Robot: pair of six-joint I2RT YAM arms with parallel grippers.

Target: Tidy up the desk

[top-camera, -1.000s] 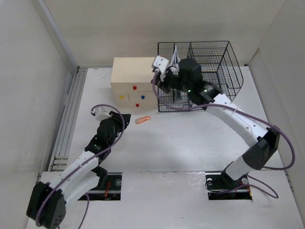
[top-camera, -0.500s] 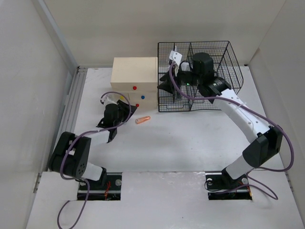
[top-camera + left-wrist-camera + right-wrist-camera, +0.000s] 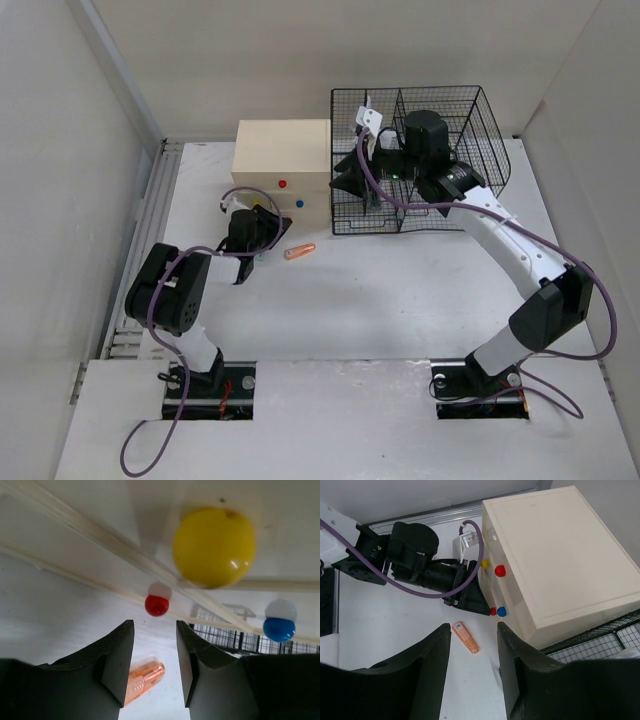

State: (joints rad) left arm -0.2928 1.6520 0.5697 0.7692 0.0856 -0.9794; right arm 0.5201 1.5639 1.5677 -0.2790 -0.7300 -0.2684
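Orange stick (image 3: 299,251) lay loose on the desk (image 3: 400,300), which spread under both arms, just in front of the drawer box (image 3: 280,150) near the far edge. Left gripper (image 3: 155,630) and right gripper (image 3: 474,630) both gaped empty; tidying seemed barely begun.

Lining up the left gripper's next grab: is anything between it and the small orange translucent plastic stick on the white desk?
Nothing visible does. The left gripper, jaws open, sits at the front of the beige wooden drawer box; the small orange translucent plastic stick lies on bare white desk close beside it, touching nothing.
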